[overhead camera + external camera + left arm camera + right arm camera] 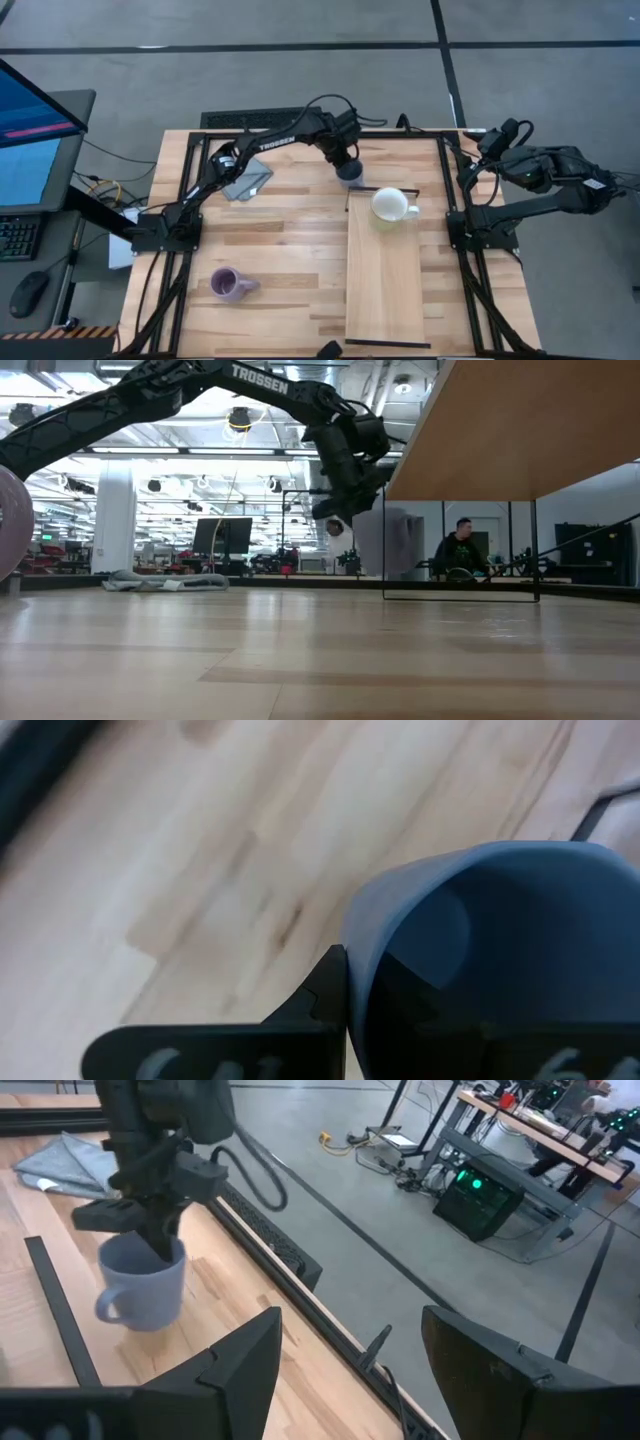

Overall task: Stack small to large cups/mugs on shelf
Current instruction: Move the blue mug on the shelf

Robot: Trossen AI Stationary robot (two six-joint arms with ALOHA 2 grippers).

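Blue mug (143, 1285) mostly hidden under left gripper (150, 1230) from above, clamped by the rim, lifted just off the shelf's (385, 290) far end. White mug (392, 205) on shelf; purple mug (230, 285) on table (280, 250), cut off in low view. Right gripper (350, 1365) spread wide, empty, parked off the table's right edge. Grey cloth (247, 180) near back. Lab room behind, seated person (460, 550).

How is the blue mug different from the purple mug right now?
The blue mug is slate blue and upright; the purple mug is pale lavender and also upright. The blue mug is held at its rim by the left end effector, at the table's far edge beside the shelf; the purple mug stands alone nearer the front. Both are small and handled.
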